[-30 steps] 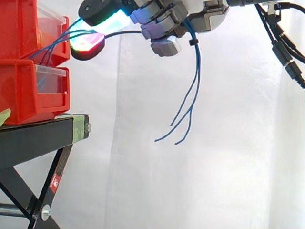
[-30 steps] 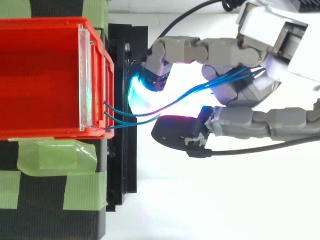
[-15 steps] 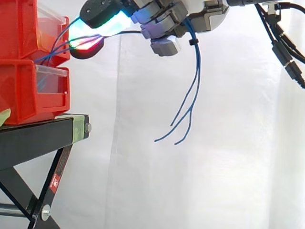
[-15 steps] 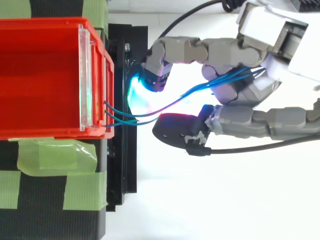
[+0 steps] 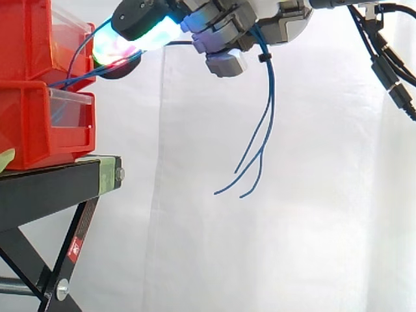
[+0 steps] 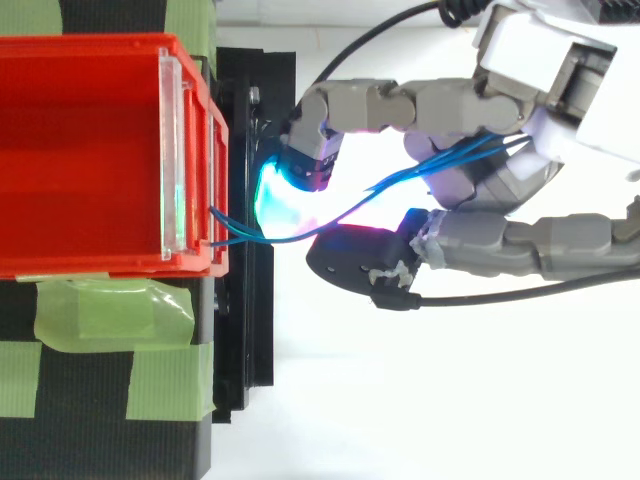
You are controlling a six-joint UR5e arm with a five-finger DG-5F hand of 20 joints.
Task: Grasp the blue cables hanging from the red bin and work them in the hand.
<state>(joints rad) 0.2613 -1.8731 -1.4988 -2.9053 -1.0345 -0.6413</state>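
Several thin blue cables [image 5: 265, 110] come out of the front of the lower red bin and run right into my hand [image 5: 279, 19]. In the top view the cables [image 6: 400, 178] pass between two glowing fingertips [image 6: 285, 190] just off the bin's [image 6: 90, 268] front wall, then cross the palm [image 6: 520, 170]. My fingers are curled round them. Past the hand, the loose ends hang down in front of the curtain, about level with the stand's top.
A second red bin [image 5: 39, 123] sits under the upper one on the black stand [image 5: 58, 182], whose edge carries green tape [image 6: 110, 310]. A clear plate [image 6: 170, 150] crosses the upper bin's front. To the right is the white curtain.
The two glowing fingertips have drawn closer together. The cable stretch at the bin has bunched between them, and the hanging ends swayed a little.
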